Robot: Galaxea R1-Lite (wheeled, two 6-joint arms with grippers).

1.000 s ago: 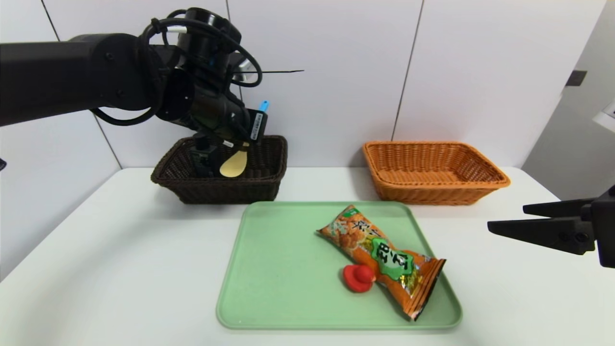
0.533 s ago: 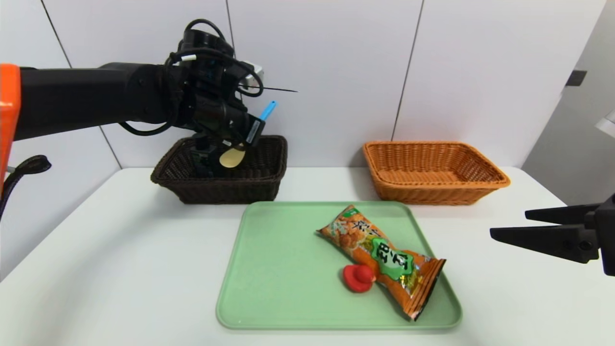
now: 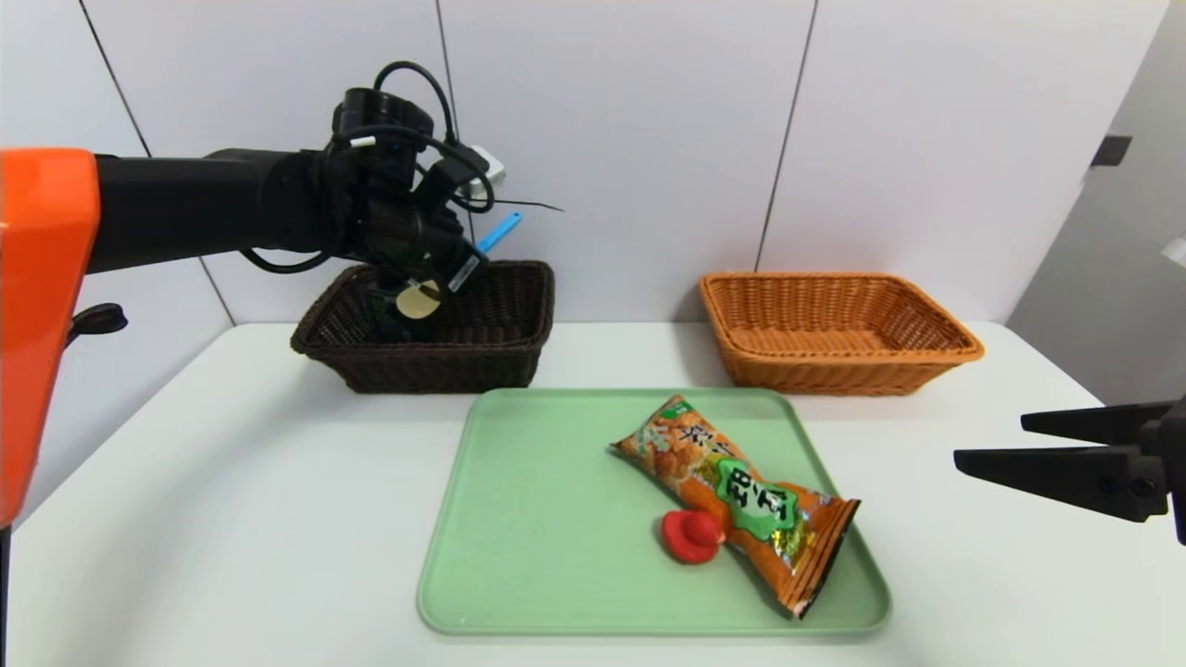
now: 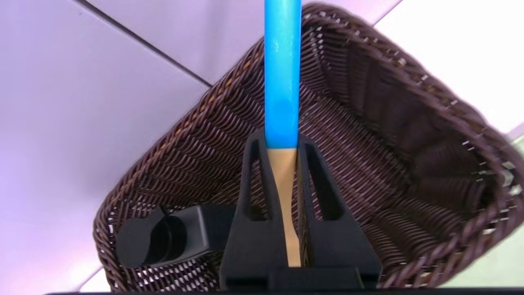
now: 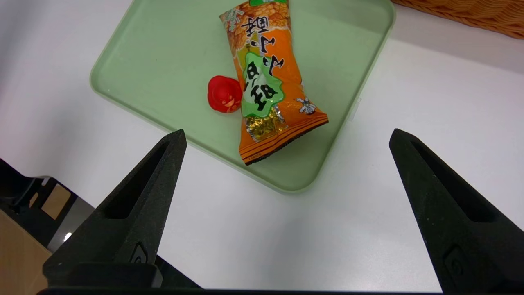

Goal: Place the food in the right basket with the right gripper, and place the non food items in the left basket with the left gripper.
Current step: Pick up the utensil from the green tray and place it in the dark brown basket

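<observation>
Snack bag on tray, blue-handled utensil over dark basket

Nearest us, the right gripper (image 5: 287, 137) stands wide open, holding nothing, off the right side of the green tray (image 3: 574, 593). On the tray: snack bag (image 3: 741, 500), a small red toy (image 3: 693, 535) against its flank. Bag likely light, soft, slick, contents crushable; we'd pinch gently across the narrow middle. Long axis slants from far left to near right, dark-edged end toward us.

Farther off, the left gripper (image 4: 281, 141) is closed on the blue-handled utensil (image 4: 282, 73), over the dark basket (image 3: 445, 366). Seems light, stiff, smooth; our hold where blue meets tan looks sensible. Handle points up and rightward, pale rounded end down-left. Orange basket (image 3: 839, 371) sits far right.
</observation>
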